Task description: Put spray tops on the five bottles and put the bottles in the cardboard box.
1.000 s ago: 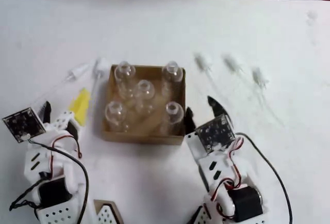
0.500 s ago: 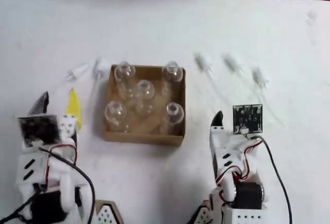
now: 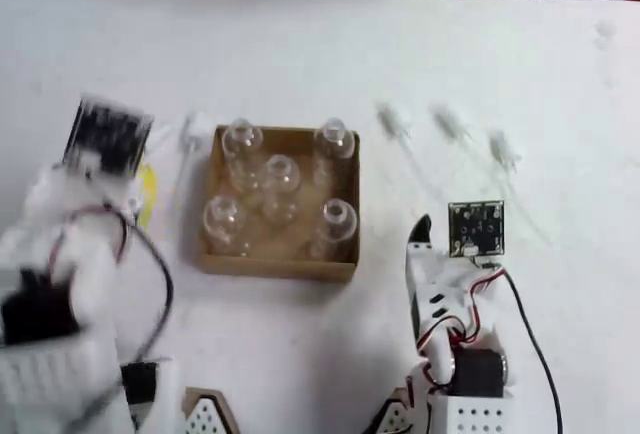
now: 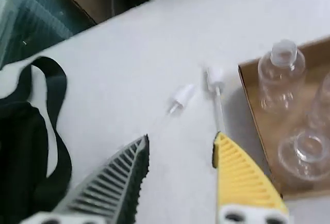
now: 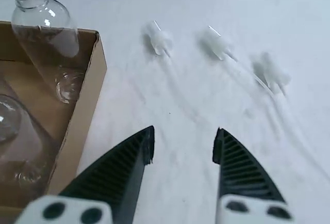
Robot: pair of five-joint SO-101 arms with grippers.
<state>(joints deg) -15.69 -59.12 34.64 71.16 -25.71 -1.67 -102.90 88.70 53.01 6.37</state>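
Observation:
A cardboard box [image 3: 281,266] in the middle of the table holds five clear bottles [image 3: 280,176], all upright and without tops. Two white spray tops [image 4: 181,98] lie left of the box, just ahead of my left gripper [image 4: 181,141], which is open and empty. Three more spray tops [image 5: 217,43] lie in a row right of the box. My right gripper [image 5: 184,133] is open and empty, hovering short of that row beside the box's right wall [image 5: 87,105]. In the high view the right arm [image 3: 440,254] stands near the box's front right corner.
White table surface [image 3: 330,54] stretches bare behind the box. A black strap or cable [image 4: 31,131] lies off the left side. The left arm's body [image 3: 70,254] rises over the table's left front.
The left arm has lifted and swung forward toward the two spray tops left of the box. The right arm turned away from the box earlier and has since stayed put.

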